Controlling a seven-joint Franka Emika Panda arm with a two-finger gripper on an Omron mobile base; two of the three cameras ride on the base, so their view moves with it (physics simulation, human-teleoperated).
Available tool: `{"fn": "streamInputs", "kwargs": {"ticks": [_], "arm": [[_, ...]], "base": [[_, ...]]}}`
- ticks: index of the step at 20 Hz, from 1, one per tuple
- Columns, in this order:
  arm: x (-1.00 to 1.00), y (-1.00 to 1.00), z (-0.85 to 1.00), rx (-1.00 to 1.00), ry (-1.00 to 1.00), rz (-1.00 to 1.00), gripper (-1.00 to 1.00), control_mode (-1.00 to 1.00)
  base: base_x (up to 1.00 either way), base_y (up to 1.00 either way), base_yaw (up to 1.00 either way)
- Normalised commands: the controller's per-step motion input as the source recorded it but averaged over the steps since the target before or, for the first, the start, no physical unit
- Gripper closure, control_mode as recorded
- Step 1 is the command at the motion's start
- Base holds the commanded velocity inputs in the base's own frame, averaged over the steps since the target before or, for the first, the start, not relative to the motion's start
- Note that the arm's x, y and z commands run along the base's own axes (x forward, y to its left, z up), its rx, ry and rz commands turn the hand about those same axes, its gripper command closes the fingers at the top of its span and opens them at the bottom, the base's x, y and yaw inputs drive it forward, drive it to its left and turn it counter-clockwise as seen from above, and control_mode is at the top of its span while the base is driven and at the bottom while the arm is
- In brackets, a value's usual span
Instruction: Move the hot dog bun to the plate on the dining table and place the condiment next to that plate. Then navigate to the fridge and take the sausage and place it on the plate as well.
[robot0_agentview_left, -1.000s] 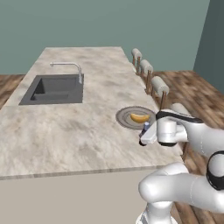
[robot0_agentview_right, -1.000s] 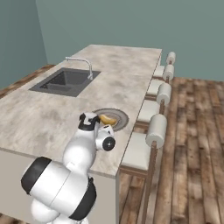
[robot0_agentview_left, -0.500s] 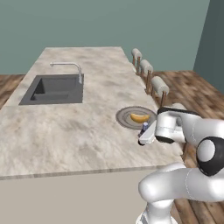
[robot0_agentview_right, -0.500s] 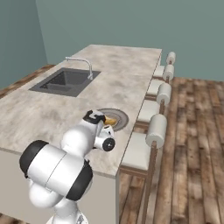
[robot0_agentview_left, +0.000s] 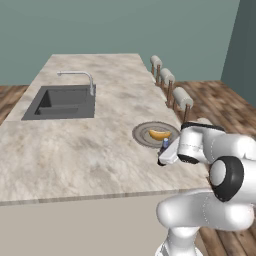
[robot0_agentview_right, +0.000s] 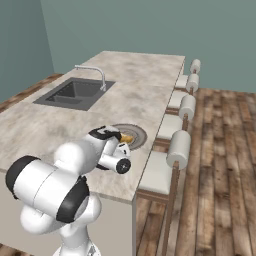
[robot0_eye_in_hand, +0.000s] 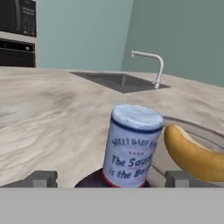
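Hand view: condiment (robot0_eye_in_hand: 131, 146) upright between the spread, non-touching fingertips (robot0_eye_in_hand: 41, 179) of the tool (robot0_eye_in_hand: 109, 180).

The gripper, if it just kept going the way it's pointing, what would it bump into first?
Most likely the condiment, standing right ahead between the open fingers of the gripper. The hot dog bun on the plate lies just beside and behind it, to the hand view's right; depth is hard to judge.

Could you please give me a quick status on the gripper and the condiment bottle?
Gripper open, astride the condiment. Bottle upright on the dining table, beside the plate; hot dog bun on it. Nothing in the way.
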Motion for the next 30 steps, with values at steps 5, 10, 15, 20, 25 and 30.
{"fn": "streamInputs", "kwargs": {"ticks": [5,10,15,20,25,30], "arm": [[-0.05,0.0,0.73,-0.06,0.08,0.0,-1.0,-1.0],[-0.28,-0.01,1.0,-0.14,0.14,-0.03,-1.0,-1.0],[-0.3,0.0,1.0,-0.16,0.13,-0.04,-1.0,-1.0],[-0.25,0.0,1.0,-0.13,0.09,-0.04,-1.0,-1.0],[-0.37,0.03,1.0,-0.1,0.15,-0.07,-1.0,-1.0],[-0.56,-0.04,0.95,0.0,0.12,-0.18,-1.0,-1.0]], "base": [[0.0,0.0,0.0],[0.0,0.0,0.0],[0.0,0.0,0.0],[0.0,0.0,0.0],[0.0,0.0,0.0],[0.0,0.0,0.0]]}}
